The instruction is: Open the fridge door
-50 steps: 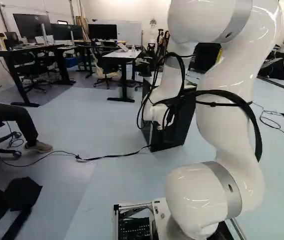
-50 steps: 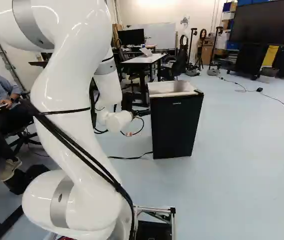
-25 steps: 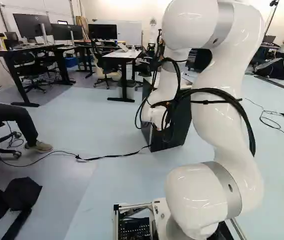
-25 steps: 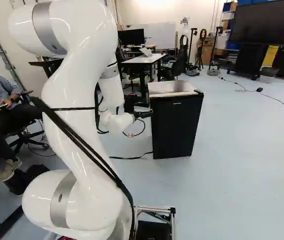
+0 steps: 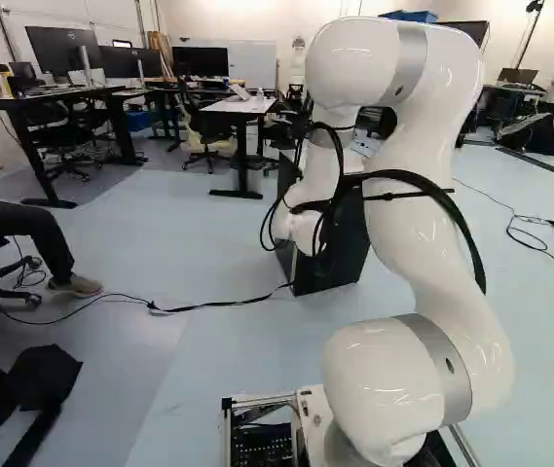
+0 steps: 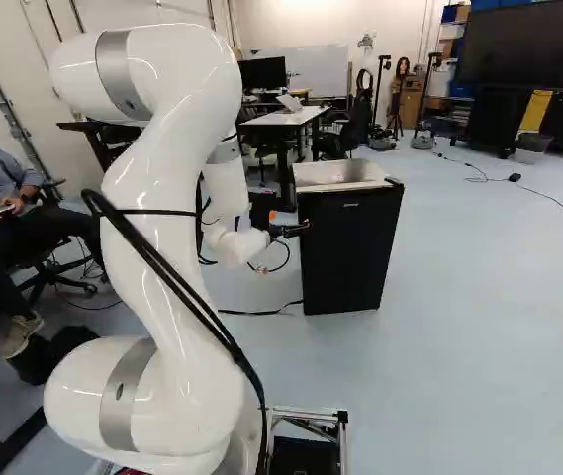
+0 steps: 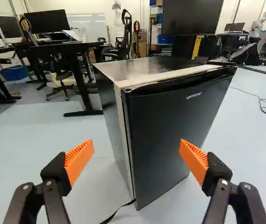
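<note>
Your glossy white arm [image 5: 408, 263] shows rounded joints, smooth curved links and broad silver-grey bands [image 5: 442, 360], with black cables [image 5: 403, 176] strapped along its outside. Your black gripper [image 6: 305, 227] carries two fingers with bright orange pads [image 7: 79, 159], finely ribbed, on dark linkages [image 7: 48, 198] dotted with round metal screws [image 7: 26, 187].

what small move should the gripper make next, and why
Probably ease the gripper forward, bringing the near upright edge of the fridge door between its orange pads. In the wrist view they stand open and apart, clear of the door, with that edge ahead between them, and the door looks closed against the cabinet.
</note>
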